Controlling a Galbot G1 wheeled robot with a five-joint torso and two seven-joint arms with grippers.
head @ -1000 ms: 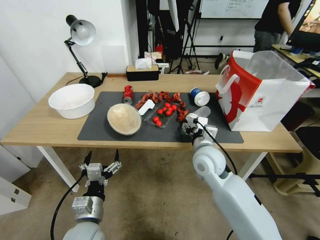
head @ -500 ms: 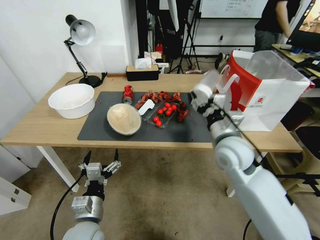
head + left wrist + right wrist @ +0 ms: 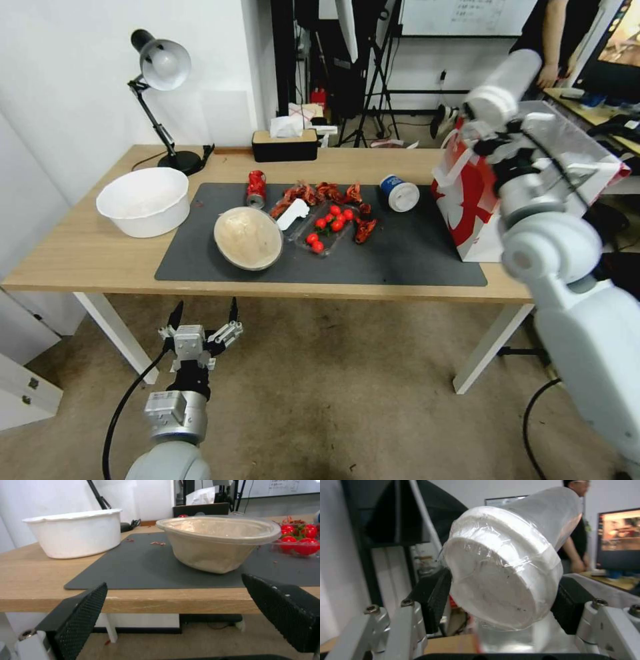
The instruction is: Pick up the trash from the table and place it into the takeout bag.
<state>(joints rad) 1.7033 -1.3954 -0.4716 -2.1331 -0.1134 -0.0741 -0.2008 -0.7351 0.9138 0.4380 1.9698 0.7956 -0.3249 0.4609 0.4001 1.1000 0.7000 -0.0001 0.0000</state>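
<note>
Cup held high above the takeout bag

Our right tool (image 3: 501, 122) grips the clear plastic cup (image 3: 503, 85) between its black pads, raised over the open top of the takeout bag (image 3: 477, 200), which stands at the right end of the desk (image 3: 87, 253). In the right wrist view the cup (image 3: 510, 555) sits clamped on both sides, base toward the camera.

On the dark mat (image 3: 400, 257) we see the round beige bowl (image 3: 248, 238), the red drink can (image 3: 256, 189) and the blue cup with white lid (image 3: 399, 193) lying on its side.

Our left tool (image 3: 202, 327) is held in front of the desk's front edge, its fingers spread wide and empty.
</note>
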